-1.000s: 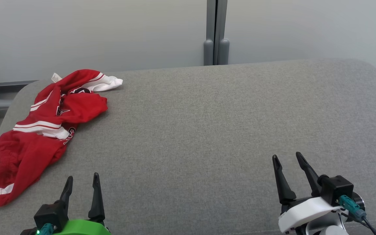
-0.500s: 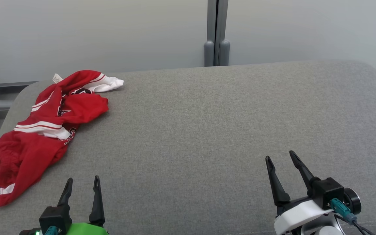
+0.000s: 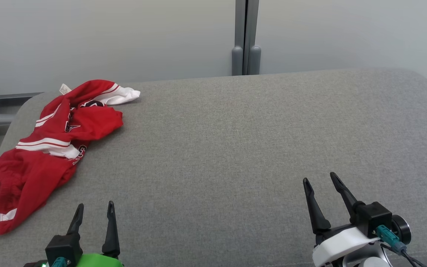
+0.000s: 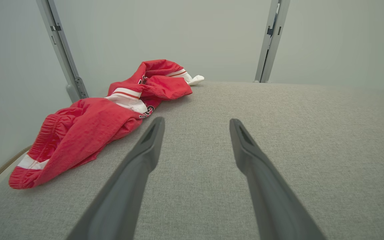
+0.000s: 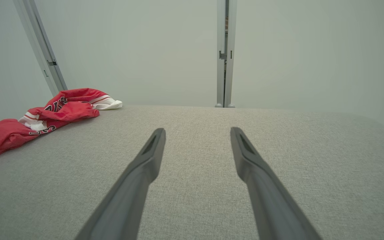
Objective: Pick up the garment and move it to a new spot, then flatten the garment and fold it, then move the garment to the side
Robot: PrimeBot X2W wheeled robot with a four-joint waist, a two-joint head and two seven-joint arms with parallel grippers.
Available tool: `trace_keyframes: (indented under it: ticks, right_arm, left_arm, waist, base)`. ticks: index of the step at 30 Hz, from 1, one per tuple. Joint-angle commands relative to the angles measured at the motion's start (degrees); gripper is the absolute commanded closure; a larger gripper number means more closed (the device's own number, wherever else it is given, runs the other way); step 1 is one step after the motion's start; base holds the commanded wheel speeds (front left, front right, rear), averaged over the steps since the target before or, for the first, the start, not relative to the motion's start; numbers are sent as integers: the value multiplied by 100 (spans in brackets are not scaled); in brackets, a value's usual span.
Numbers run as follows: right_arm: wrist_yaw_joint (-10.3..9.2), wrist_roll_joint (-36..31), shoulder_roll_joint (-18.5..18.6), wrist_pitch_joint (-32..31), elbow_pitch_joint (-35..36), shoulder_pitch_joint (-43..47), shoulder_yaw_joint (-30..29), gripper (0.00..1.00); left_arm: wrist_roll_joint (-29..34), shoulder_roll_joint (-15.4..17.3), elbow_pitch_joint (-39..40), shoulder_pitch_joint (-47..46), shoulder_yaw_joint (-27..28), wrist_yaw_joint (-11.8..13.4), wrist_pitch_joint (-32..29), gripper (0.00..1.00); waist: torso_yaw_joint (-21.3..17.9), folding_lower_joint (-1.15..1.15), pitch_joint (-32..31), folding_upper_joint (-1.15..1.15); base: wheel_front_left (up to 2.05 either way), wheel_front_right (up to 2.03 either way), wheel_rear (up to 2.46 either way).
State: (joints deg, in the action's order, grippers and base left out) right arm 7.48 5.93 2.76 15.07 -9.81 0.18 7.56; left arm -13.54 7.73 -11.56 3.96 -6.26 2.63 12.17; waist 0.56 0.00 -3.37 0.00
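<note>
Garment (image 3: 39,170) lies crumpled at the left of a grey surface (image 3: 235,148), pale wall panels (image 3: 124,37) behind; both jaws gape empty.

left cover (image 3: 98,261) green | right cover (image 3: 341,243) white | fingers (image 3: 111,228) black | plugs (image 3: 386,233) maybe teal

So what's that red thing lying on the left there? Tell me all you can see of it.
It is a red garment of thin cloth, with white bands edged in darker red, some black lettering mostly hidden in folds, a gathered elastic edge and a small white tag. It lies crumpled and unfolded along the left side of the grey padded surface, its near end by the edge. Nothing but that surface touches it.
</note>
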Motion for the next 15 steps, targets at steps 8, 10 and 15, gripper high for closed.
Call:
trace_keyframes:
  ticks: [8,10,15]
  right_arm:
    - [1,14,23,28,-2,-26,-21,0]
    - [1,15,23,28,8,-12,-30,0]
    - [1,1,22,28,31,33,-63,0]
  left_arm:
    - [-45,58,-9,32,-45,44,-27,0]
    - [-51,66,-15,24,-50,50,-27,0]
    - [-86,75,-40,-32,-69,51,-42,0]
  waist:
    - [17,0,-8,0]
    - [32,0,-12,0]
    - [155,0,-19,0]
  base:
    - [0,0,0]
    - [0,0,0]
    - [0,0,0]
